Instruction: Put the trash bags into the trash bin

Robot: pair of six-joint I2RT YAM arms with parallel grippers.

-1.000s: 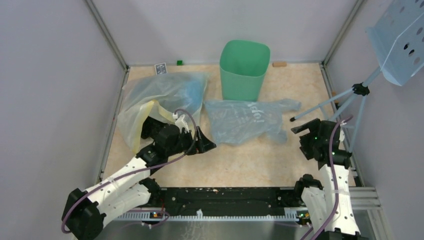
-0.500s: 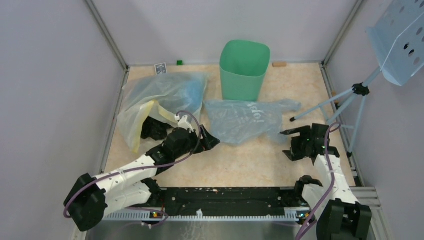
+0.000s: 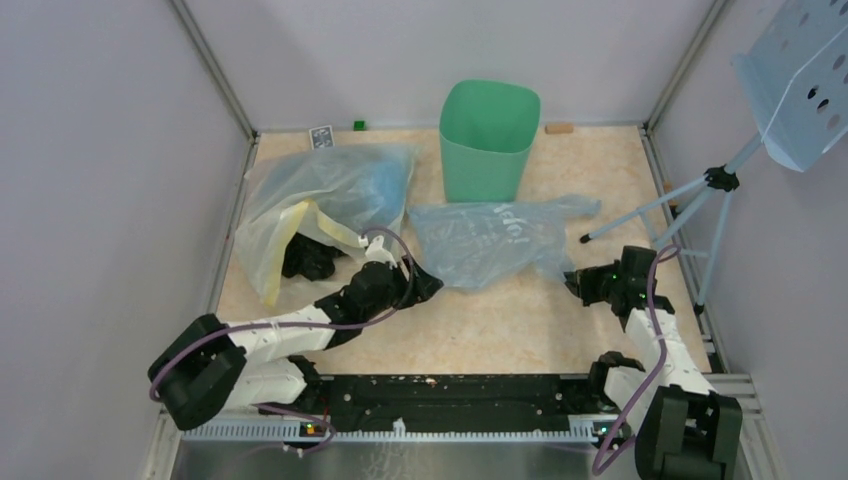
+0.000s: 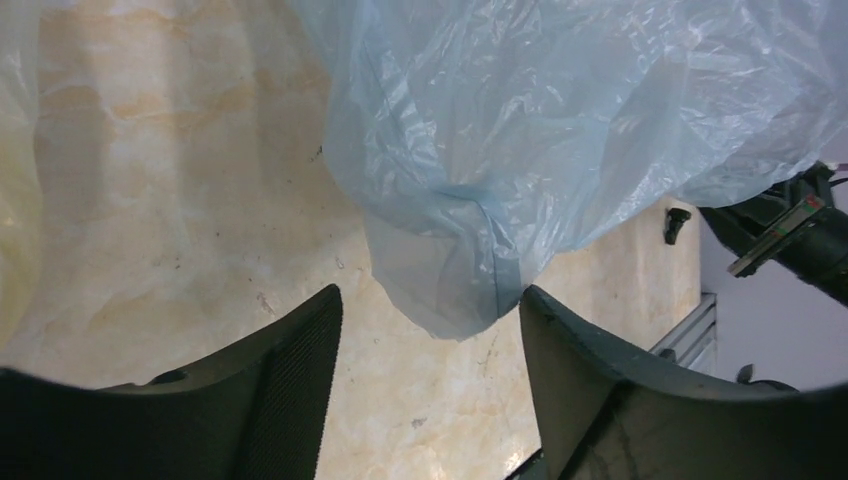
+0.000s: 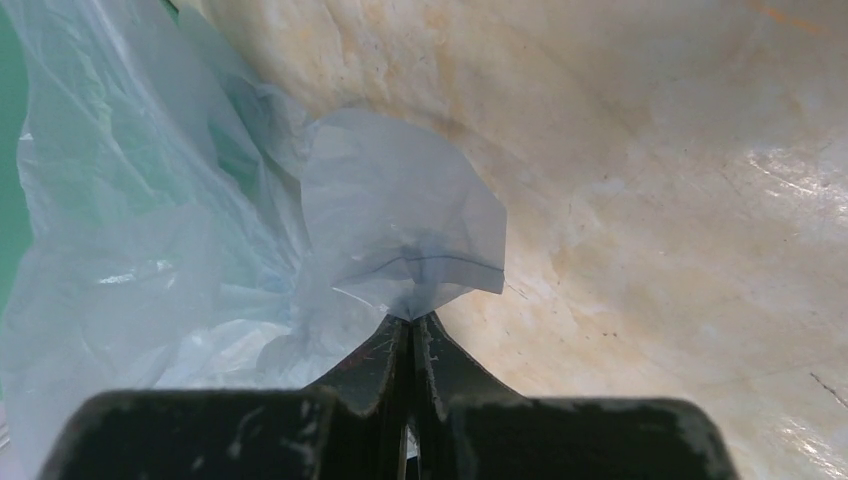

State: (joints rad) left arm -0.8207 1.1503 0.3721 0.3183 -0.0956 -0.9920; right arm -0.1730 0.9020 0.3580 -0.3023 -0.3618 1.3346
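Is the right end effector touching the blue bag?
Touching. In the right wrist view, the right end effector is shut, pinching a corner of the blue trash bag.

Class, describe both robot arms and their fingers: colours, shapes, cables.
The left arm and right arm have white links, bulky black joints and looping purple cables. The left fingers are black, wedge-shaped, mesh-textured inside; the right fingers look scuffed.

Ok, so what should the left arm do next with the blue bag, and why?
Probably shut the left gripper on the trash bag: its jaws stand open with the bag's near corner between them, while the right gripper is shut on another corner. Then both could lift it toward the trash bin.
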